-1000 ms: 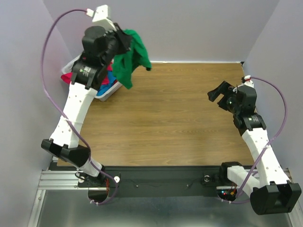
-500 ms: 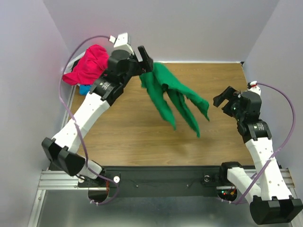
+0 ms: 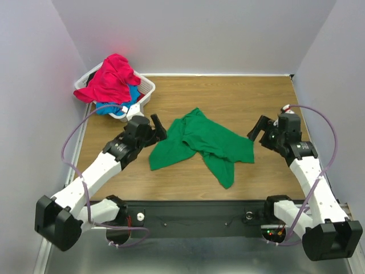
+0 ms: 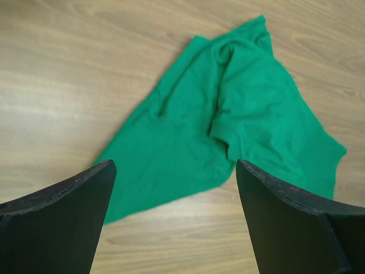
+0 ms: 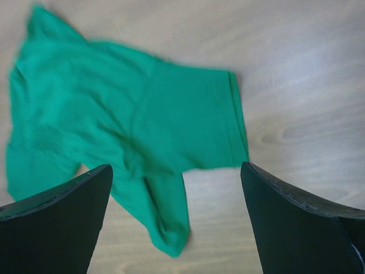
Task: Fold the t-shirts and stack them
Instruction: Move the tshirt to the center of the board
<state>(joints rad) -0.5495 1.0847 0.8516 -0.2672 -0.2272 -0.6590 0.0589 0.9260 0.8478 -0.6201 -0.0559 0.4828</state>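
Observation:
A bright green t-shirt lies crumpled on the wooden table, near the middle; the wrist views show it too. My left gripper hovers just left of it, open and empty. At the shirt's right edge my right gripper is open as well, holding nothing. A pinkish-red t-shirt is heaped on top of a blue one in the white basket at the back left.
The white slotted basket stands at the table's back left corner, close to the left wall. Purple-grey walls enclose the table on three sides. Bare wood shows around the green shirt.
My left gripper swung the green shirt from above the basket out over the table, let it go and dropped down beside it. The right gripper moved slightly left toward the shirt.

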